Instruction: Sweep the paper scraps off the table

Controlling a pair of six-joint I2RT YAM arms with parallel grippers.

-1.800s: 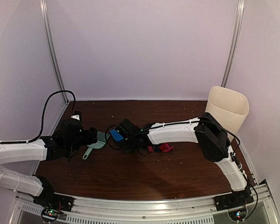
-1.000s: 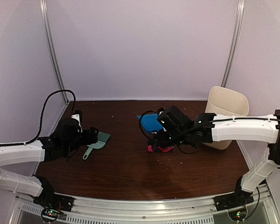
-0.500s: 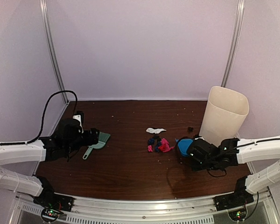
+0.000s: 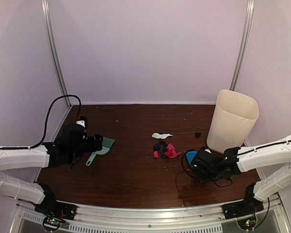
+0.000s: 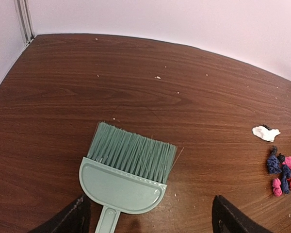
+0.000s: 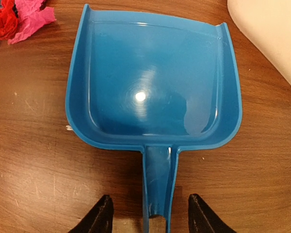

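The paper scraps (image 4: 164,150) lie in a pink, red and dark blue pile mid-table, with a white scrap (image 4: 161,135) behind it and a black bit (image 4: 198,134) farther right. They also show in the left wrist view (image 5: 281,172). A blue dustpan (image 6: 150,87) lies flat on the table (image 4: 126,179), its mouth toward the back of the table. My right gripper (image 6: 150,218) is open, with its fingers on either side of the dustpan handle and not touching it. A green brush (image 5: 126,170) lies on the wood. My left gripper (image 5: 150,223) is open over the brush handle.
A tall cream bin (image 4: 233,121) stands at the back right, close beside the dustpan (image 4: 190,156). Tiny pale crumbs speckle the wood at the back. A black cable loops at the far left. The silver rail (image 4: 150,211) runs along the front edge.
My right arm swung the dustpan from left of the scraps, over them, to their right near the bin, and it now rests on the table. The left arm has hardly moved.
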